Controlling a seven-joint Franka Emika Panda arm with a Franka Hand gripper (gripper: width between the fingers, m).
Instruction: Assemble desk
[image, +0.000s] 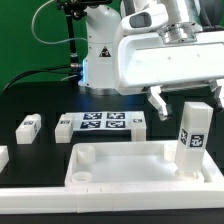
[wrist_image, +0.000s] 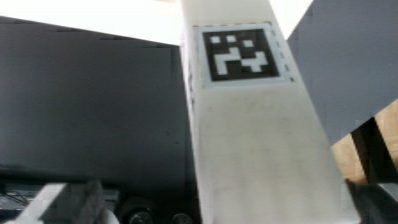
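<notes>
The white rimmed desk tabletop (image: 120, 152) lies flat at the front, with a round socket (image: 80, 178) in its near corner on the exterior view's left. One square leg post (image: 191, 138) with a black-and-white tag stands upright in the tabletop's corner on the exterior view's right. My gripper (image: 187, 103) hangs over the top of this post, its fingers spread to either side with gaps showing. In the wrist view the tagged post (wrist_image: 249, 130) fills the middle, and one grey finger (wrist_image: 68, 206) shows on each side of it.
The marker board (image: 102, 122) lies behind the tabletop. Loose leg posts lie beside it (image: 28, 126), (image: 64, 124), (image: 138, 122), and another sits at the exterior view's left edge (image: 3, 157). A long low white rail (image: 60, 198) runs along the front.
</notes>
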